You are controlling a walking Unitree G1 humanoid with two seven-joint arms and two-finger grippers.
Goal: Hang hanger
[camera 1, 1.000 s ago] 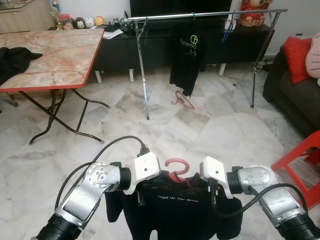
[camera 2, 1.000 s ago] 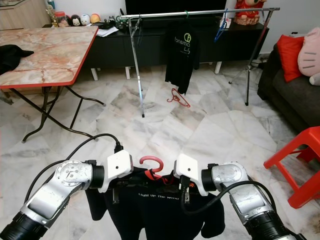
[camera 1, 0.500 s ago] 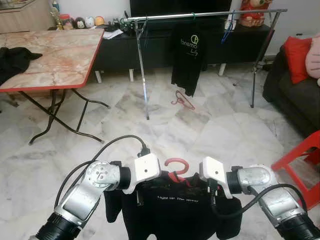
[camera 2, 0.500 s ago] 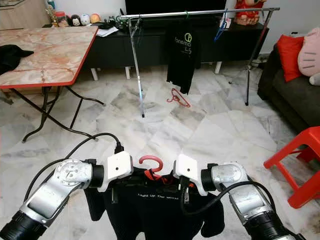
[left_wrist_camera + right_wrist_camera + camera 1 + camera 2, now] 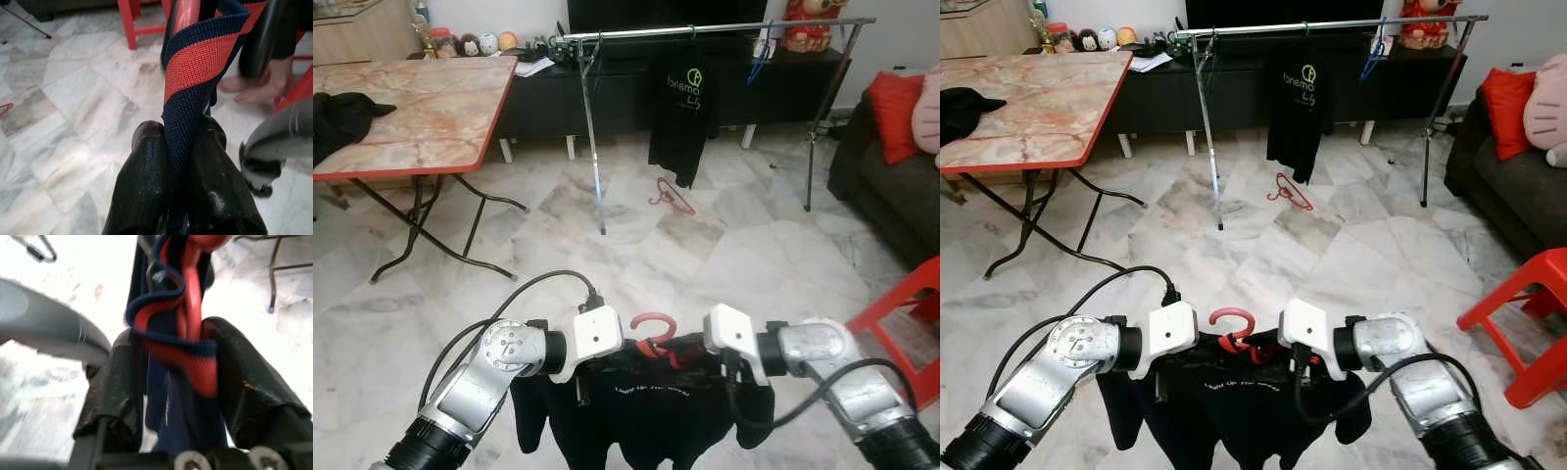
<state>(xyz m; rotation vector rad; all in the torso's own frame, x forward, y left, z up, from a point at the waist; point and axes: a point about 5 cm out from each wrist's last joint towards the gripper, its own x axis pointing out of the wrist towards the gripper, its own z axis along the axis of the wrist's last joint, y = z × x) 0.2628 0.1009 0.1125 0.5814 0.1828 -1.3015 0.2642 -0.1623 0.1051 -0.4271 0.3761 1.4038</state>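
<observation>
A red hanger [image 5: 651, 328] carries a dark shirt [image 5: 646, 411] with a red and navy collar. It hangs low in front of me, between both grippers. In the left wrist view my left gripper [image 5: 178, 132] is shut on the striped collar [image 5: 200, 58]. My right gripper [image 5: 186, 347] is shut on the hanger's red bar [image 5: 193, 308] with the collar wrapped around it. The clothes rail [image 5: 705, 29] stands across the room at the back. On it hang a black T-shirt [image 5: 680, 113] and a blue hanger [image 5: 759, 64].
Another red hanger [image 5: 671, 194] lies on the marble floor under the rail. A folding table [image 5: 411, 127] stands at the left. A dark sofa [image 5: 891, 186] and a red stool [image 5: 901, 323] are at the right. A person's bare foot [image 5: 259, 83] is near the stool.
The hanger's hook has shifted slightly to the left and the shirt has swayed, with its sleeves swung to the left. The left gripper keeps its hold; so does the right gripper.
</observation>
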